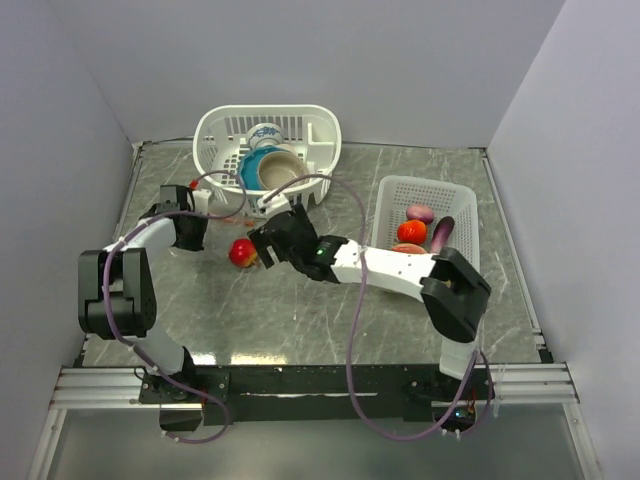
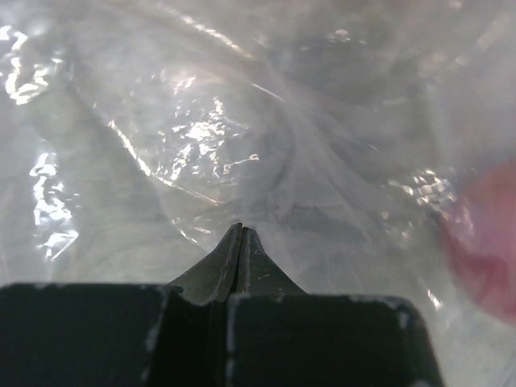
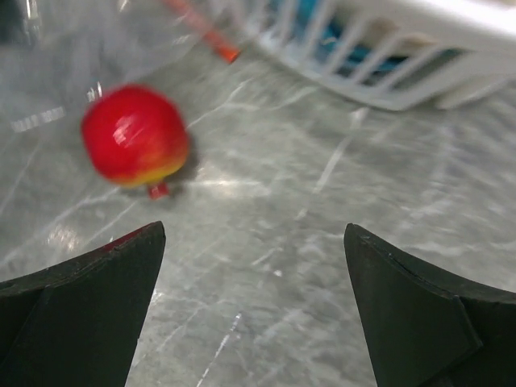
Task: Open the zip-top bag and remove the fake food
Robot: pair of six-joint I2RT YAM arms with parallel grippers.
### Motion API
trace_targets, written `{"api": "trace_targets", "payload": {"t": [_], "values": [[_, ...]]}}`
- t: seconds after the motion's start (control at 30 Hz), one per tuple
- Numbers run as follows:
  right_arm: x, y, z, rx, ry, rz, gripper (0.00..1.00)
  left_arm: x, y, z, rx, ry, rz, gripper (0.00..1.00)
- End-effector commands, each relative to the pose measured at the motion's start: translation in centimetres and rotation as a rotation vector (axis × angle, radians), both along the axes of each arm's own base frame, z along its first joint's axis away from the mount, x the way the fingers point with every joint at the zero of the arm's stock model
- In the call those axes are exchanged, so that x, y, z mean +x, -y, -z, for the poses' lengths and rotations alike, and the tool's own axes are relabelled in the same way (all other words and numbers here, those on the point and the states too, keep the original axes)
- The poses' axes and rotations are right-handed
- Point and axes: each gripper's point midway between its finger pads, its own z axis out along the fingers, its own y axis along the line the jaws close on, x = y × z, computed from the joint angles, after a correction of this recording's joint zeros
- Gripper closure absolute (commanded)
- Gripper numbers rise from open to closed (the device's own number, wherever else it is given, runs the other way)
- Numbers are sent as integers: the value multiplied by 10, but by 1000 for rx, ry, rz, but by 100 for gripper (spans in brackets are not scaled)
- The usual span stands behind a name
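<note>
Since my left fingers (image 2: 230,260) are pinching the zip-top bag (image 2: 201,137), the red apple (image 3: 133,135) sits ahead-left of my wide-spread right fingers (image 3: 81,314), the nearer ones.

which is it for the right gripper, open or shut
Open. The right gripper shows its two fingers wide apart with only bare table between them; the apple lies ahead, untouched.

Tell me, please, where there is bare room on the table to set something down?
Bare: the grey marble table between its near edge and the red plastic apple. Crowded: around the apple, where left claw, right claw and clear zip-top bag meet below the white slatted basket.
</note>
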Motion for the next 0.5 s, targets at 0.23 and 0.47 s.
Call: {"api": "trace_targets", "payload": {"t": [0.23, 0.47], "values": [[-7, -87, -3, 136, 64, -382, 0, 9, -7, 14, -2, 5, -17, 99], [6, -122, 24, 86, -17, -420, 0, 6, -7, 17, -6, -6, -16, 99]]}}
